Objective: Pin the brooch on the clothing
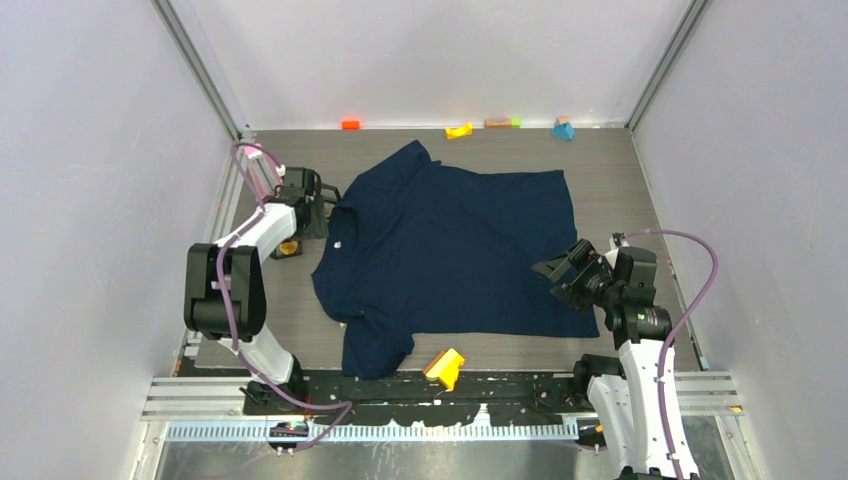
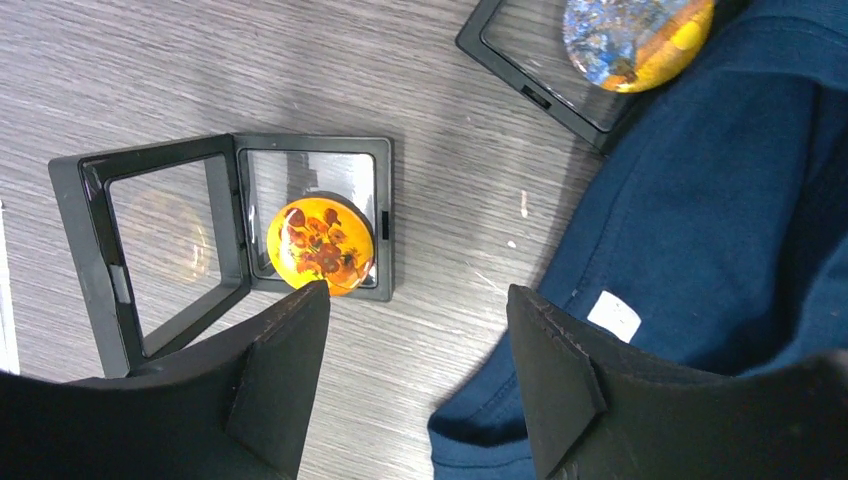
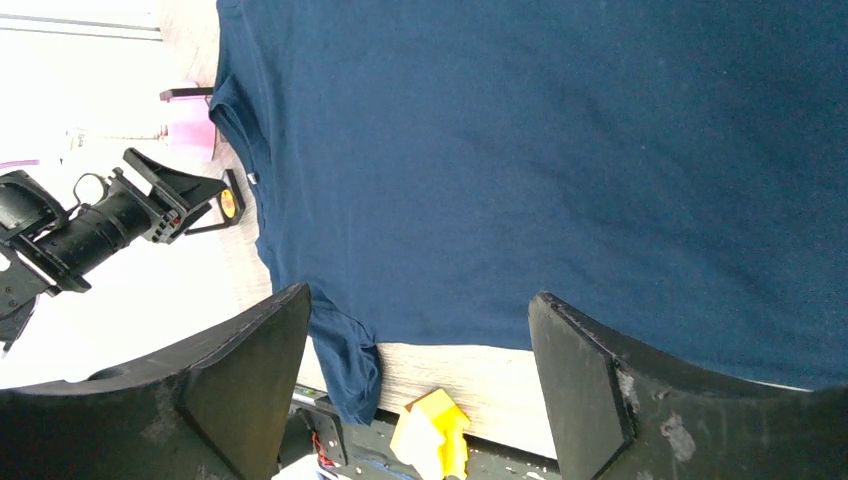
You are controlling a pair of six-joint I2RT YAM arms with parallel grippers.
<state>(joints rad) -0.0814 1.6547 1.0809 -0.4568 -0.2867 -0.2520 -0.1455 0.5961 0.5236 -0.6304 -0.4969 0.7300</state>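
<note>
The brooch (image 2: 320, 245), a round orange-gold badge with a flower print, lies in an open black display case (image 2: 385, 225) on the grey table, left of the clothing's neck. The clothing (image 1: 450, 250) is a navy T-shirt spread flat, with a white label (image 2: 613, 315) at its collar. My left gripper (image 2: 418, 300) hovers open just short of the case, its left fingertip (image 2: 300, 320) close to the brooch, nothing between the jaws. My right gripper (image 3: 420, 300) stands open over the shirt's right hem, empty; the brooch (image 3: 228, 204) shows small and far off in that view.
A second black case (image 2: 545, 75) holding a blue-and-yellow badge (image 2: 640, 40) lies by the shirt's shoulder. A yellow wedge block (image 1: 445, 367) sits at the near table edge. Small coloured blocks (image 1: 459, 130) line the back wall. Side walls stand close.
</note>
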